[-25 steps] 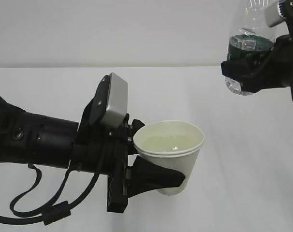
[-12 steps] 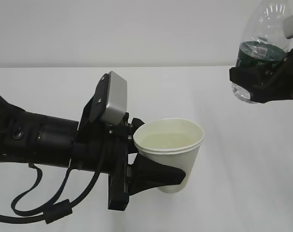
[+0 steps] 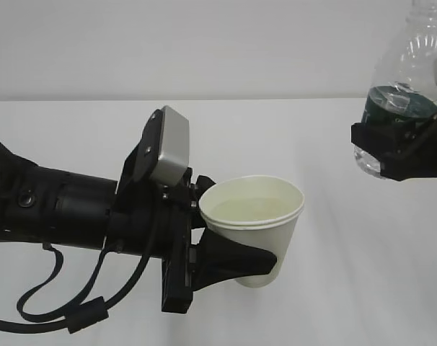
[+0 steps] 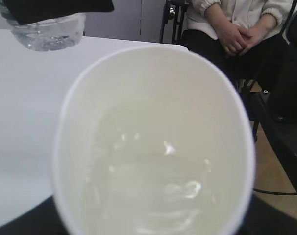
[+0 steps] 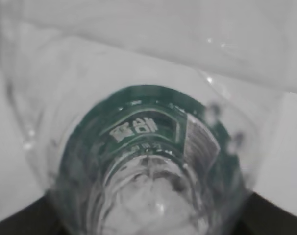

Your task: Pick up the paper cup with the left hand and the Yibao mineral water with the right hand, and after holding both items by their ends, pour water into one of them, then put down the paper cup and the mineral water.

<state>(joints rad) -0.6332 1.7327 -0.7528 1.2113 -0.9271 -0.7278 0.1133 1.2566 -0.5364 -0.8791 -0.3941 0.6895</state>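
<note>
The white paper cup (image 3: 256, 229) is held upright above the table by my left gripper (image 3: 233, 263), which is shut on its lower half. Water lies inside the cup (image 4: 153, 161). The Yibao mineral water bottle (image 3: 402, 108), clear with a dark green label band, is held nearly upright high at the right edge by my right gripper (image 3: 399, 155), which is shut on its lower part. In the right wrist view the bottle (image 5: 148, 161) fills the frame, seen from its upper end. The bottle's bottom also shows at the top left of the left wrist view (image 4: 48, 34).
The white table (image 3: 334, 288) stretches under both arms. In the left wrist view a seated person (image 4: 236, 29) and a dark chair (image 4: 285, 98) are beyond the table's far edge.
My right gripper has carried the bottle to the right and slightly down, away from the cup, and tipped its top a little more to the right. The left gripper and cup have stayed still.
</note>
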